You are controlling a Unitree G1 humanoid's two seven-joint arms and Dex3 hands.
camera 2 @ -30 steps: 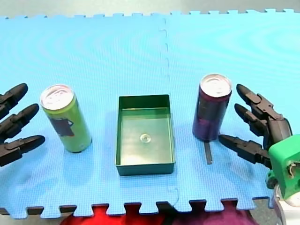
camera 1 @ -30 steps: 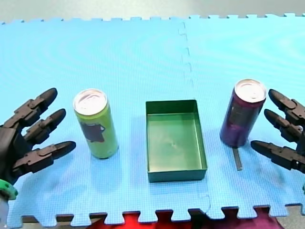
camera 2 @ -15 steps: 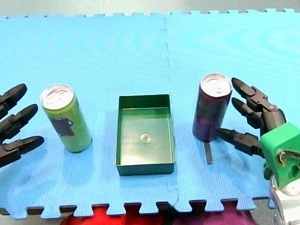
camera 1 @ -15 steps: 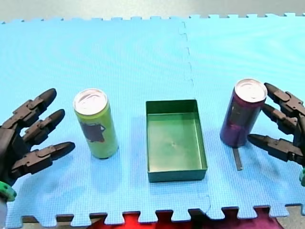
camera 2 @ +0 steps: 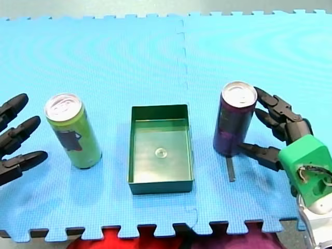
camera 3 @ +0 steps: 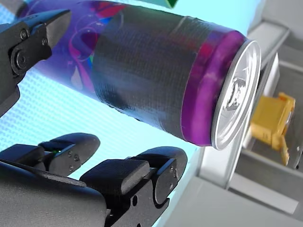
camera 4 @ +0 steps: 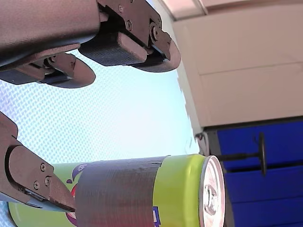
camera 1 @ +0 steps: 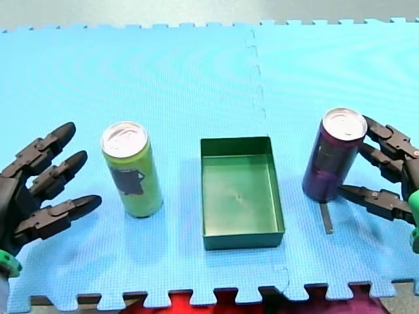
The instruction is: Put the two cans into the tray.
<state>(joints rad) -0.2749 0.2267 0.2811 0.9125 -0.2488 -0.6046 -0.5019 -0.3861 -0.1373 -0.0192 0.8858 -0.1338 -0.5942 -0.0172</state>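
The purple can [camera 1: 334, 157] stands upright on the blue foam mat [camera 1: 196, 78] at the right of the frame, just beside the green tray [camera 1: 243, 239] at centre; the green can [camera 1: 132, 170] stands upright on the tray's left side; neither can is in the tray yet.

The right robot hand [camera 2: 286, 129] brackets the purple can from the right edge of the frame. It is released, not clenched, with two fingers up near the rim and the thumb low by the base. In the first wrist view a strip of mat shows between the fingers [camera 3: 137, 175] and the can's side, so I judge that no grip is made. The left robot hand [camera 1: 39, 190] is at lower left, released, and apart from the green can.

The likeliest trouble is a topple. The can is tall and narrow, and with the thumb low and the fingers high an uneven close would push the top towards the tray before the grip forms. A smooth metal wall may also slip through a loose hold on the lift. A low carry could strike the tray's near wall and shove the tray along the mat. The tray looks shallow and not much wider than the cans, so a can set down on the rim would tip; a careless first placing could leave too little room for the second.
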